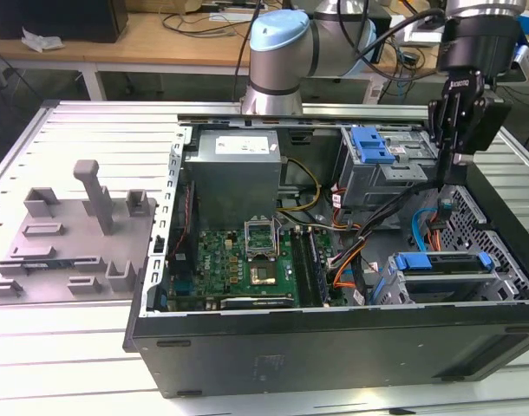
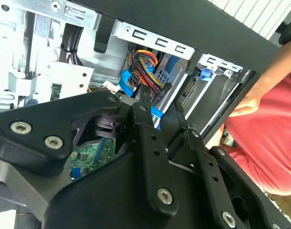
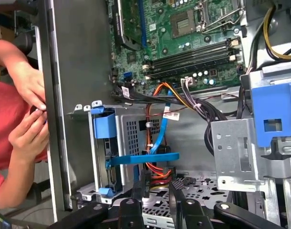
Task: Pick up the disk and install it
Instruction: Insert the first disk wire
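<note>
arm (image 1: 273, 82): silver, pale-blue joint cap (image 1: 280, 36) | hand (image 2: 160, 102): black, silver screws (image 2: 165, 195) | black cable (image 1: 395, 36)

Bright, even room light in the exterior view: the slatted table (image 1: 100, 130) glows near white at the exterior view's left, and the computer case (image 1: 334, 355) keeps its front wall in shadow. Second wrist view, glare blows out the metal bracket (image 2: 16, 47), and the gripper (image 2: 159, 98) looms black and sharp. First wrist view, motherboard (image 3: 193, 43) evenly lit.
</note>
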